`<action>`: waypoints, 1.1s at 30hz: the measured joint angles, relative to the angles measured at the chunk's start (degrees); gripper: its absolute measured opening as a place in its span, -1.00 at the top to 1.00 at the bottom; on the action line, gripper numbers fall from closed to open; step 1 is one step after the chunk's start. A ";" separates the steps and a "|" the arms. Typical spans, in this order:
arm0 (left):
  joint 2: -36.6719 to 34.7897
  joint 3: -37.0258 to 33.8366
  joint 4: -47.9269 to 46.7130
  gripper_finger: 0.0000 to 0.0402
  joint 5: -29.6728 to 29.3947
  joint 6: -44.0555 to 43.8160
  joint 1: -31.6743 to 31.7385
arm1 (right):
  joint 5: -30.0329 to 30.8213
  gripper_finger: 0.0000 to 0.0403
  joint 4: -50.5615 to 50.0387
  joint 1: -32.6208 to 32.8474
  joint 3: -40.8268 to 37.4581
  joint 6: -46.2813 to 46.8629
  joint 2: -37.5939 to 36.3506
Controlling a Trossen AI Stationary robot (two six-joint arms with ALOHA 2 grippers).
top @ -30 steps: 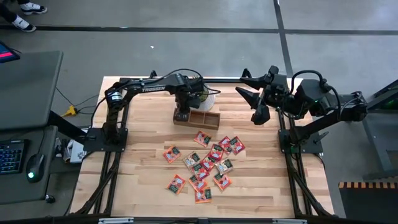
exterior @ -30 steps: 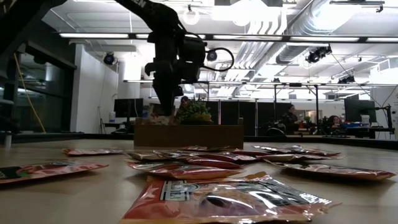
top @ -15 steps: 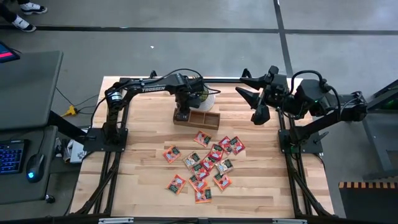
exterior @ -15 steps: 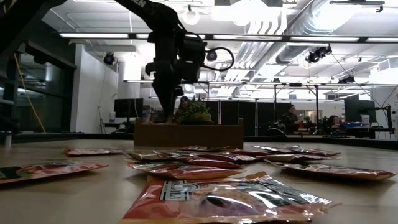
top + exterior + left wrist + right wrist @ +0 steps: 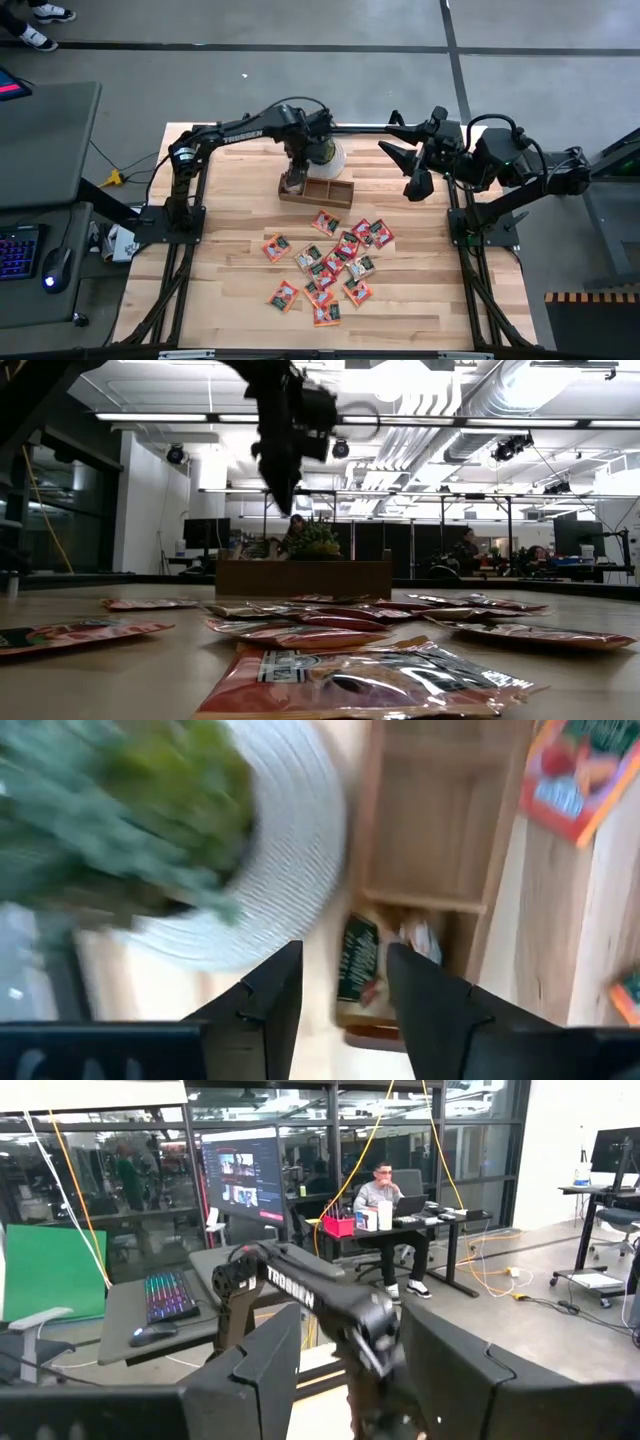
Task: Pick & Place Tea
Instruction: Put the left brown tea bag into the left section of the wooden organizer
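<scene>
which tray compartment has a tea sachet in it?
The end compartment of the brown wooden three-compartment tray, directly below the left tool: one dark green-and-red sachet lies inside. The adjoining compartment is bare wood.

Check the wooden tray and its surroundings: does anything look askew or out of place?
One sachet stands tilted on edge in the tray's end compartment rather than flat. The other sachets lie loosely scattered on the table.

Overhead looks down, low looks level — both share tray (image 5: 316, 189).

Tea sachets (image 5: 365, 678): glossy, crinkled foil. Tray (image 5: 316, 190): brown wood, matt. Worktop (image 5: 230, 290): pale wooden planks, smooth. Arm frames: dark matt metal.
</scene>
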 joint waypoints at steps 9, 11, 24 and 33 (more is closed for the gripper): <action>-0.02 21.81 -9.51 0.28 0.83 -4.82 0.00 | -0.37 0.16 -1.58 0.00 0.00 1.27 0.02; -0.05 27.48 -12.79 0.28 0.86 -6.07 -0.02 | -0.42 0.16 -2.32 0.00 0.00 1.51 0.02; -19.08 20.94 -14.69 0.28 2.95 -18.35 -0.57 | -3.65 0.16 -7.88 0.00 0.00 1.69 -0.09; -28.86 6.39 -9.16 0.28 -1.75 -30.82 -9.25 | -10.06 0.16 -14.77 -0.06 0.02 6.53 0.73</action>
